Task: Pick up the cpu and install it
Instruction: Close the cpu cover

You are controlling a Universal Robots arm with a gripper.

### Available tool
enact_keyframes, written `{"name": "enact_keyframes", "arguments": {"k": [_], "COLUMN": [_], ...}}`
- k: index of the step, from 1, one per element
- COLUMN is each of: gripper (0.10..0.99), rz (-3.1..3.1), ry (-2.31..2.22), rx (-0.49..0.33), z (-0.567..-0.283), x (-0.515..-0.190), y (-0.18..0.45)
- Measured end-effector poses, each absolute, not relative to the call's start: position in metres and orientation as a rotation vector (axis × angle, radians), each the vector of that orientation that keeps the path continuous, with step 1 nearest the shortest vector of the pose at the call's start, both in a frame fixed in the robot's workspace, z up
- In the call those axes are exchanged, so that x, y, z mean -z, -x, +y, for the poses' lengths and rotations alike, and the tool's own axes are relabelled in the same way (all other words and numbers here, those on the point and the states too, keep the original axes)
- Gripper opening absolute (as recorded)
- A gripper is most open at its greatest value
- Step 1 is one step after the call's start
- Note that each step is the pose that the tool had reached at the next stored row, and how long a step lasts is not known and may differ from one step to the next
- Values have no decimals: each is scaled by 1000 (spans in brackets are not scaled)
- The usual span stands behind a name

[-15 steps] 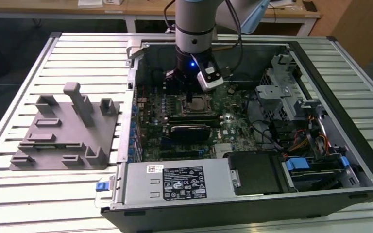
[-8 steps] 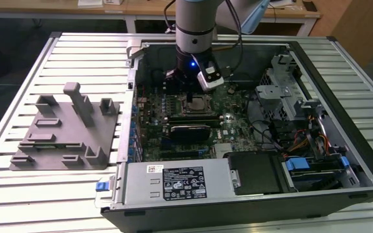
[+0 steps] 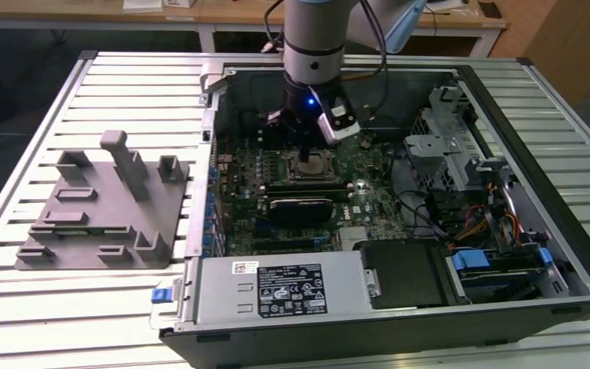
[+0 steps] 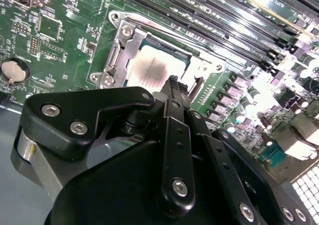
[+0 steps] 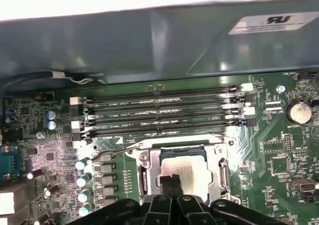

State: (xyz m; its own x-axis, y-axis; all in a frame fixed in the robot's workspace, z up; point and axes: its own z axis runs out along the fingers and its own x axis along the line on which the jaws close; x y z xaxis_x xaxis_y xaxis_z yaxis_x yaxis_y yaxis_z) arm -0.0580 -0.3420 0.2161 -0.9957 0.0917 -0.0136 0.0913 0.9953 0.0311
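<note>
Install step looks about done — cpu (image 5: 182, 168) sits in the socket (image 5: 223, 171), fingers (image 5: 166, 182) pinched shut on nothing just over it. Any nudge needs a light touch.

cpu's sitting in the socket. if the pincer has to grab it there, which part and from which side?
From straight above. The cpu lies flat in the socket, whose metal frame rings it, so a sideways approach looks blocked. Probably pinch two opposite edges of its pale top; the flat face offers nothing else. The pincer sits just above it, shut.
</note>
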Motion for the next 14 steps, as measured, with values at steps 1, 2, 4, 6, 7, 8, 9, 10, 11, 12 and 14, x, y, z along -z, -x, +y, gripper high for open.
{"name": "enact_keyframes", "arguments": {"k": [1, 2, 4, 6, 7, 8, 9, 10, 11, 12, 14], "gripper": [106, 106, 106, 106, 106, 106, 106, 106, 106, 106, 106], "rz": [3123, 3123, 3123, 3123, 3123, 3123, 3123, 3123, 3123, 3123, 3123], "ry": [-143, -143, -143, -143, -143, -143, -143, -143, -143, -143, -143], "rx": [-48, -48, -48, -48, -48, -47, -48, -48, -48, -48, -48], "z": [-342, -342, -342, -342, -342, -342, -342, -342, -342, -342, -342], "x": [-216, -216, -216, -216, -216, -216, -217, -217, -217, -217, -217], "y": [57, 56, 56, 56, 56, 56, 56, 55, 54, 53, 52]}}
